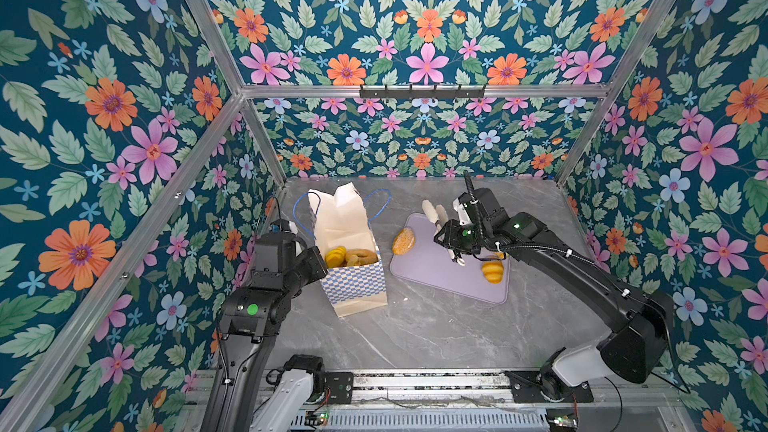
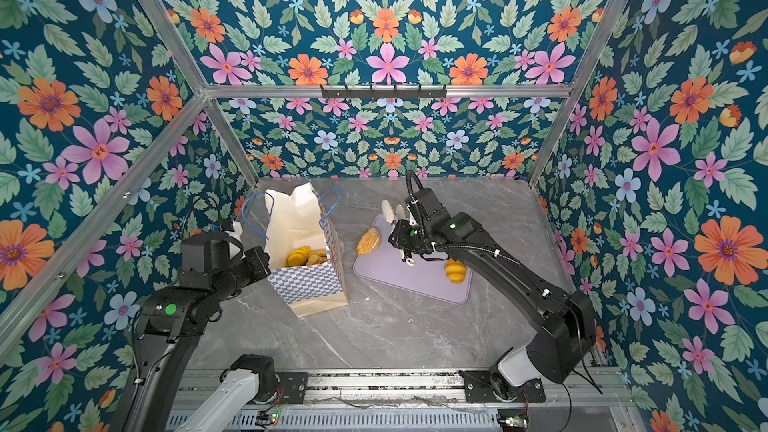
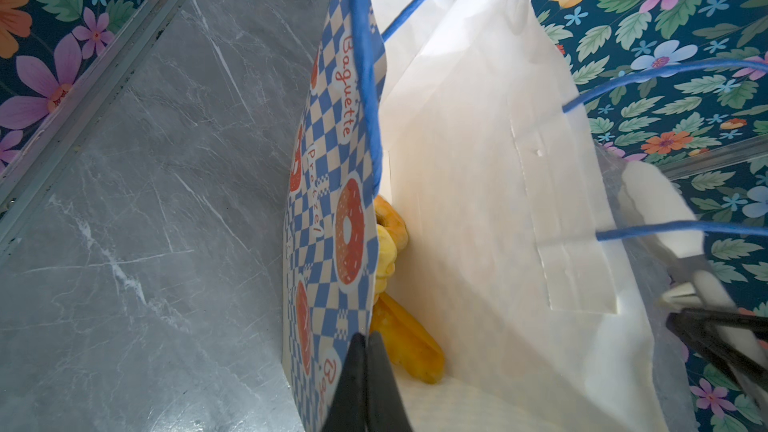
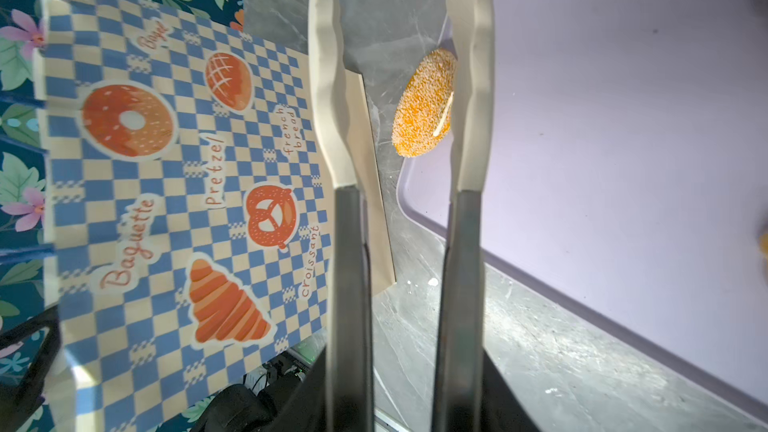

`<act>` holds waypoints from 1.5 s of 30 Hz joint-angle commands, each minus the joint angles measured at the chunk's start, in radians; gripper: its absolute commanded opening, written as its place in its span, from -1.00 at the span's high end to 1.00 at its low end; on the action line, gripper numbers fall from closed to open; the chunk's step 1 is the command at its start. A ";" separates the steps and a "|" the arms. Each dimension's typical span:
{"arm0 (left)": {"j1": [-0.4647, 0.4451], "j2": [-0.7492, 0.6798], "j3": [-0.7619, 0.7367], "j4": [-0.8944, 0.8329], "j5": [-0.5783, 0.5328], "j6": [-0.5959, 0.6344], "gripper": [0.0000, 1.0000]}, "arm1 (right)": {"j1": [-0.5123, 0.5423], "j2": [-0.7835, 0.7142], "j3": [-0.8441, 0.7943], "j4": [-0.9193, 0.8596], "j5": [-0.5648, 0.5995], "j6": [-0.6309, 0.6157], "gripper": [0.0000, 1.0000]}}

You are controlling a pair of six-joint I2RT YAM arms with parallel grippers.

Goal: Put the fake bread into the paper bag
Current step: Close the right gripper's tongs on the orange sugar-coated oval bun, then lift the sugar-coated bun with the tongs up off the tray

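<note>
Your left hand (image 3: 365, 347) is clenched on the paper bag (image 1: 353, 284) rim, frame center-left. Right hand (image 4: 401, 97) is released, empty, w/ sesame bun (image 4: 424, 103) between fingers.

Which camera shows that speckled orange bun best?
The right wrist view: the speckled bun shows in it, close and sharp, at the tray's edge. Both top views show it small. The left wrist view misses it.
</note>
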 commanded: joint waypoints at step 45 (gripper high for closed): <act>0.000 -0.021 -0.034 0.023 -0.007 -0.001 0.89 | 0.012 0.373 0.007 0.295 -0.217 0.170 -0.05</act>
